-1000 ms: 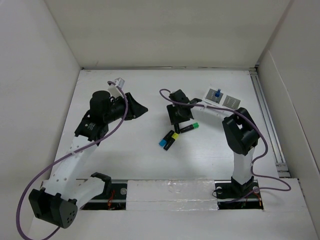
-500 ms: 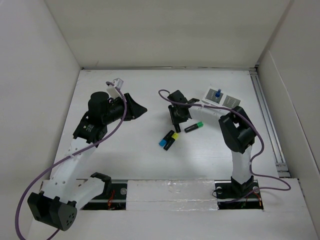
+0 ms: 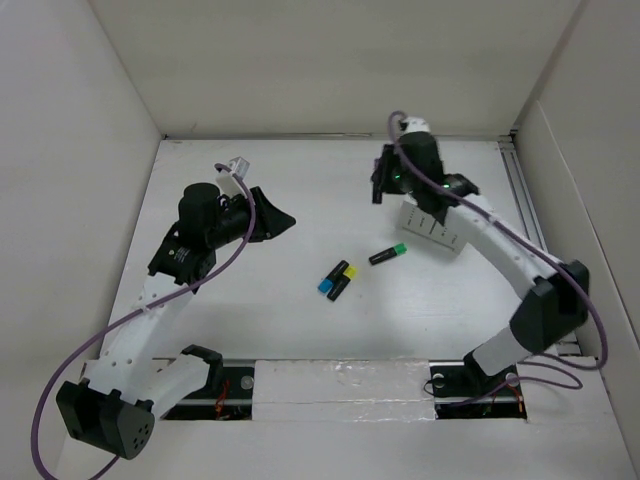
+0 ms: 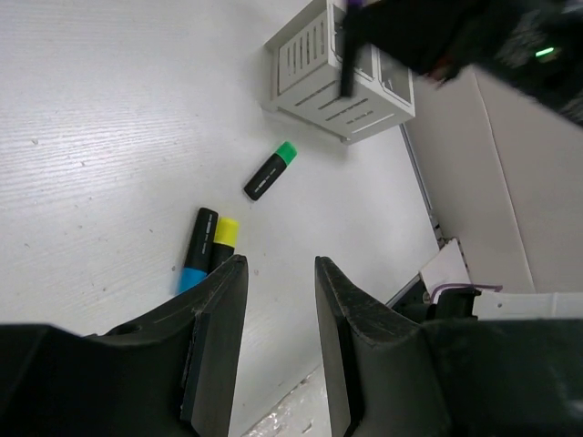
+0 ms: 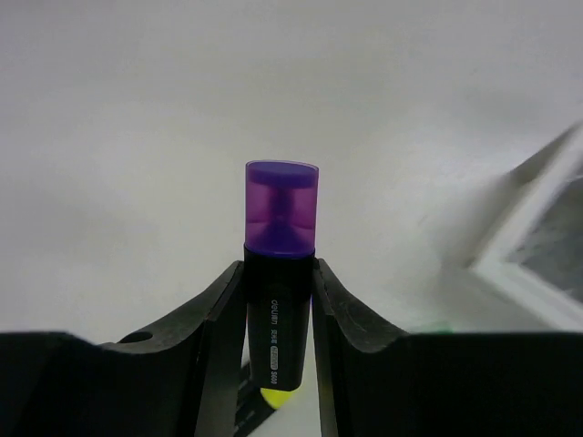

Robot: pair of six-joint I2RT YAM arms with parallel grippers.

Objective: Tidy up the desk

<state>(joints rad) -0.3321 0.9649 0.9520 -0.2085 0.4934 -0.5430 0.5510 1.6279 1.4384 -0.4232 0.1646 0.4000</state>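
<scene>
The large flat matte white bench [image 3: 250,310] fills the floor of the white-walled enclosure, with its glossy strip [image 3: 340,372] along the near edge between the 2 arm bases.

The right gripper [image 3: 381,180] is raised at the far side of the bench, near the far-left corner of the small white slotted plastic organiser box [image 3: 432,228]. In the right wrist view this gripper [image 5: 279,273] is clamped on a black highlighter with a translucent purple cap [image 5: 281,214], cap end sticking out past the fingertips. From the top view it looks to be held in the air just beside the box rather than over a slot, but the angle makes that hard to judge.

The left gripper [image 3: 283,217] hangs over the left-middle of the bench, part open and holding nothing; in its own camera the fingers [image 4: 215,300] show nothing between them.

3 more highlighters lie on the bench. A black one with a green cap [image 3: 387,254] is alone, near the organiser's near-left side. A black one with a blue cap [image 3: 331,277] and a black one with a yellow cap [image 3: 343,282] lie side by side, touching, with caps at opposite ends.
</scene>
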